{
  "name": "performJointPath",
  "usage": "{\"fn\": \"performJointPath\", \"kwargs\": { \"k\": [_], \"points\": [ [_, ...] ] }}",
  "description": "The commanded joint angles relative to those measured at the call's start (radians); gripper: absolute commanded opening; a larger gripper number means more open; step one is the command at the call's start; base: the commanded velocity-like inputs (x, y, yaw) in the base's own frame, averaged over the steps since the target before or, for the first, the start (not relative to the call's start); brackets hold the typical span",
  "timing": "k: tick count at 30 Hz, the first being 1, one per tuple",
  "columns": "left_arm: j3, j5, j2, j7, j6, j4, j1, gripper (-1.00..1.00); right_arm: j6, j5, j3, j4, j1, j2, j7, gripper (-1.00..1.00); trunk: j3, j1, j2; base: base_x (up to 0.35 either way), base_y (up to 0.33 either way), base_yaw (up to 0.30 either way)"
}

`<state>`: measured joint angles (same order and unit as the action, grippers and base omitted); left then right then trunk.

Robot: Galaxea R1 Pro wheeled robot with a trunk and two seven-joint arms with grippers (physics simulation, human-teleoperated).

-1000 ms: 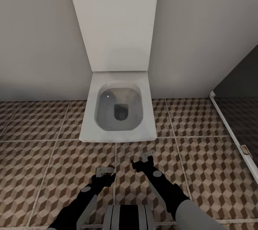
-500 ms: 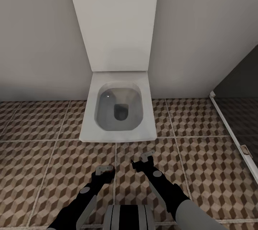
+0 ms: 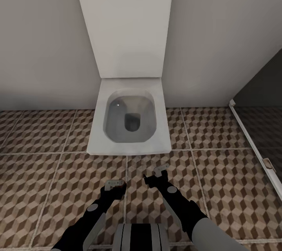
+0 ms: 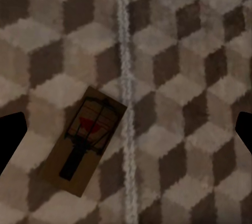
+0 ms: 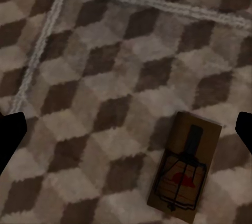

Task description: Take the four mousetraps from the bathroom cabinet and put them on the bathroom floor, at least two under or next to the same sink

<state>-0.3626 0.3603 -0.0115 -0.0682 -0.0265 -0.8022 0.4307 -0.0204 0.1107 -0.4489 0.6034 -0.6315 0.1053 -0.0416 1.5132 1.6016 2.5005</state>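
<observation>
The head camera looks down at a white toilet [image 3: 131, 120] set against a pale wall [image 3: 43, 35], its lid raised and the bowl open, standing on the bathroom floor [image 3: 47, 188] of brown, beige and white cube-patterned tiles. At the right edge runs the white frame of a dark glass partition [image 3: 254, 141]. Both arms reach forward and down in front of the toilet. The left gripper [image 3: 114, 185] hangs low over the tiles near a grout line; in its wrist camera the two dark fingertips [image 4: 11, 139] sit at opposite edges of the picture, so the jaws are spread wide with nothing between them. Below it a mousetrap [image 4: 85, 139] lies flat on the floor, tilted, just beside a pale grout line, its red spot and dark wire facing up. The right gripper [image 3: 155, 176] is just beside the left one, also over the floor, and its wrist camera likewise shows the fingertips [image 5: 11, 137] far apart and empty. That camera sees a mousetrap [image 5: 185, 167] lying flat on the tiles; it is not the same one.
</observation>
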Motion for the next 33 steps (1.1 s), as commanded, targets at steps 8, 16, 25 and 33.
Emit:
{"fn": "performJointPath", "kwargs": {
  "k": [8, 16, 25, 33],
  "points": [
    [-0.005, 0.009, 0.002, -0.007, -0.003, 0.0, 0.0, 1.0, -0.001, 0.01, -0.005, 0.001, -0.001, -0.001, -0.004, 1.0, 0.001, 0.0, 0.0, -0.211, 0.0, 0.0],
    [-0.006, 0.009, 0.002, -0.007, -0.003, 0.0, 0.0, 1.0, -0.002, 0.01, -0.005, 0.001, -0.001, -0.001, -0.004, 1.0, 0.001, 0.0, 0.0, -0.327, 0.0, 0.0],
    [-0.006, 0.009, 0.004, -0.007, -0.003, 0.0, 0.0, 1.0, -0.002, 0.01, -0.005, 0.001, -0.001, -0.001, -0.004, 1.0, 0.001, 0.0, 0.0, -0.335, 0.0, 0.0],
    [-0.006, 0.009, 0.005, -0.007, -0.003, 0.002, 0.0, 1.0, -0.002, 0.01, -0.005, 0.001, -0.001, 0.0, -0.004, 1.0, 0.001, 0.0, 0.0, -0.336, 0.0, 0.0]
  ]
}}
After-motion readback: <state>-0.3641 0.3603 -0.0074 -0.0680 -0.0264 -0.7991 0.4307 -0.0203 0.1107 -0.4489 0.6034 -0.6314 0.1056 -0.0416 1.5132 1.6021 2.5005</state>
